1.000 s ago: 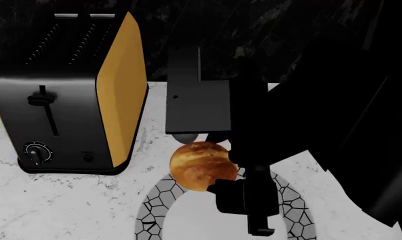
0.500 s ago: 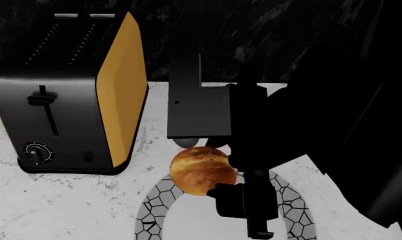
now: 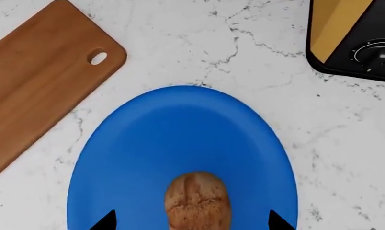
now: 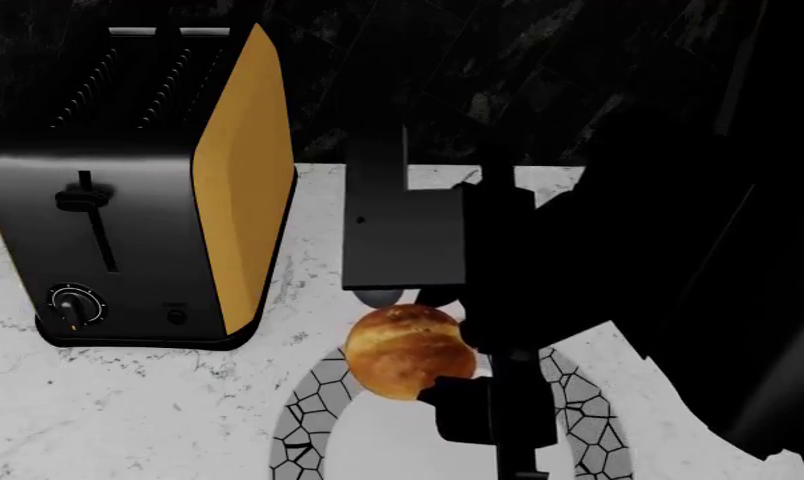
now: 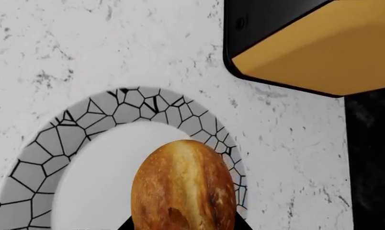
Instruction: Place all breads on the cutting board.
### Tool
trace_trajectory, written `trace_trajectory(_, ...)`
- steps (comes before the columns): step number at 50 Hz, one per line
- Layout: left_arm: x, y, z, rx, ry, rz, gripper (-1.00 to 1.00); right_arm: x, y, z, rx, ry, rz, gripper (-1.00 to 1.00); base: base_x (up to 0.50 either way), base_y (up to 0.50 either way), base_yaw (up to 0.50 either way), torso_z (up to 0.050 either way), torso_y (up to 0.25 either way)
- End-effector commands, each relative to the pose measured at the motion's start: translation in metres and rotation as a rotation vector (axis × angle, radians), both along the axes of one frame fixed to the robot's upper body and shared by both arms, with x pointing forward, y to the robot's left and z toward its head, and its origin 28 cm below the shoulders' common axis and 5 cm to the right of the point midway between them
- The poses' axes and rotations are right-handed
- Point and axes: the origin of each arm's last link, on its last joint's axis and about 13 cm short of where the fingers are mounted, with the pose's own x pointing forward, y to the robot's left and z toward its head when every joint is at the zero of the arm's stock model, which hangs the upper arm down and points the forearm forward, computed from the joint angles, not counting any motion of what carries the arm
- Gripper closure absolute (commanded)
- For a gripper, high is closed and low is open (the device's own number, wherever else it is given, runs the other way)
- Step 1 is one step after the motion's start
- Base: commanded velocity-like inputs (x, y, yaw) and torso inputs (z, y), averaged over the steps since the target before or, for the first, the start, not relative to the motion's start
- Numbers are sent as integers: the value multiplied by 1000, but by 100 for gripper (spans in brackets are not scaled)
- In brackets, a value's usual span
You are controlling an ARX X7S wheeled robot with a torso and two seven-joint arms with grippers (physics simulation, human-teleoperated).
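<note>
The glossy golden roll [image 4: 405,350] is held in my right gripper [image 5: 181,226], whose fingertips press on both its sides, over a white plate with a crackle-pattern rim [image 5: 148,103]. The roll fills the lower middle of the right wrist view [image 5: 183,184]. The dull brown roll [image 3: 197,199] lies on a round blue plate [image 3: 179,124]. My left gripper [image 3: 192,221] is open around it, with its tips wide apart and clear of the roll. The brown cutting board [image 3: 39,86], with its hole, lies on the marble beside the blue plate and is bare.
A black and yellow toaster [image 4: 135,200] stands on the white marble counter, close to both plates [image 3: 355,38] [image 5: 307,43]. A dark wall rises behind the counter. My right arm's dark links [image 4: 509,280] hide the counter to the right of the white plate.
In the head view my right arm and the golden roll have shifted slightly lower and toward the camera. The white plate and the toaster have not moved.
</note>
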Motion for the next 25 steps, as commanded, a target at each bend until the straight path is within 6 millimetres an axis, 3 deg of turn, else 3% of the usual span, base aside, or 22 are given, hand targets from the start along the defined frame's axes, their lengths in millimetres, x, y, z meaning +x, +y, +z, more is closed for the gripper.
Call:
trace_trajectory(1, 10, -3, -14, -15, 31, -31, -100, 1, -2, -2, -9, 0, 4, 100, 0, 0, 0, 0, 0)
trace_trajectory(13, 17, -1, -39, -7, 92, -9, -100, 2, -2, -2, -6, 2, 8, 100, 0, 0, 0, 0, 0)
trace_trajectory(25, 9, 4, -51, -41, 98, 31, -100, 2, -1, 0, -8, 5, 4, 100, 0, 0, 0, 0, 0)
